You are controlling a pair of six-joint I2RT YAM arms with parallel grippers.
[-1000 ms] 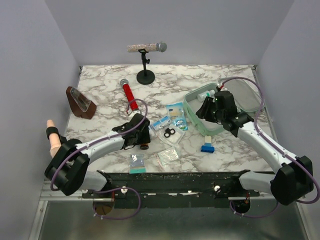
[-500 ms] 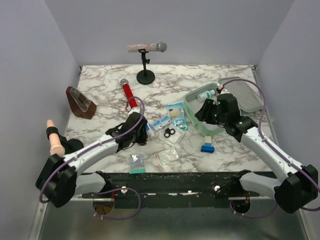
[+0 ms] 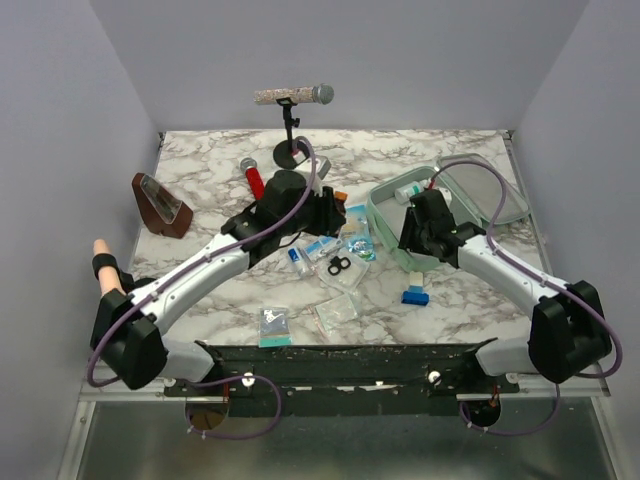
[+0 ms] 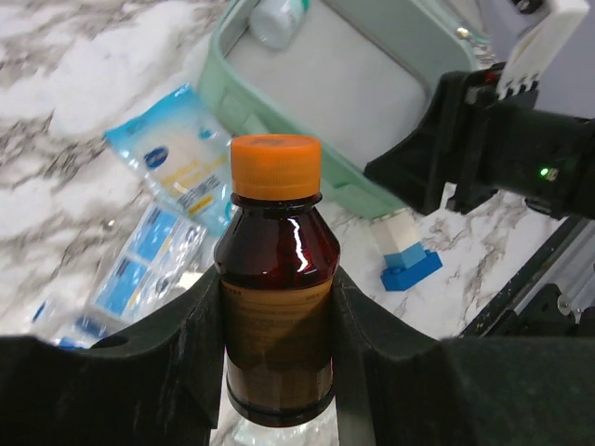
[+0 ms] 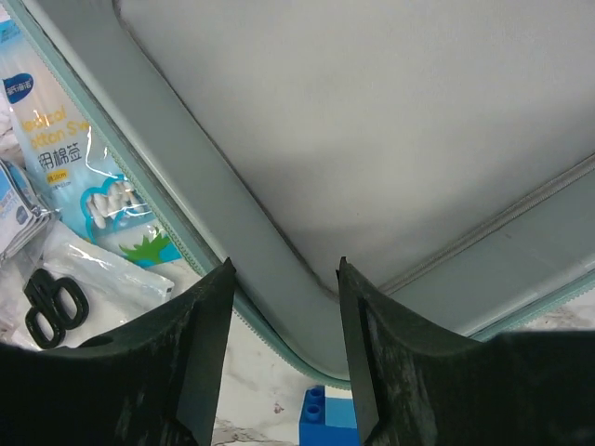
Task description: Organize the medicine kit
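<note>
A two-armed robot is partway through packing a medicine kit on a white-and-grey marbled table [image 3: 205,165].

The left fingers [image 4: 191,348] are clamped on the body of a brown medicine bottle [image 4: 277,265] with an orange cap, held upright above the table. The bottle is over the loose supplies, just left of the medicine kit [image 3: 383,212]. The kit is a mint-green case that sits right of centre with its lid [image 3: 487,190] swung open behind it. A small white bottle [image 4: 275,17] lies in its far corner, and the rest of the tray looks empty.

The right fingers [image 5: 200,358] are spread apart with nothing between them. They hover just above the kit's near rim.

The step in hand appears to be carrying the brown bottle to the kit. The next move probably calls for bringing it over the near rim and setting it down in the bare tray. The right arm sits close to that path and may need to give way.

Waiting on the table beside the kit are a cotton swab packet [image 5: 74,181], black scissors [image 3: 338,265], flat blue sachets and a small blue-and-white box [image 3: 415,291]. Farther off are a microphone on a stand [image 3: 295,97], a red-handled microphone [image 3: 256,181] and a brown wedge-shaped object [image 3: 160,206].

Plain pale grey walls close in the table on three sides.
</note>
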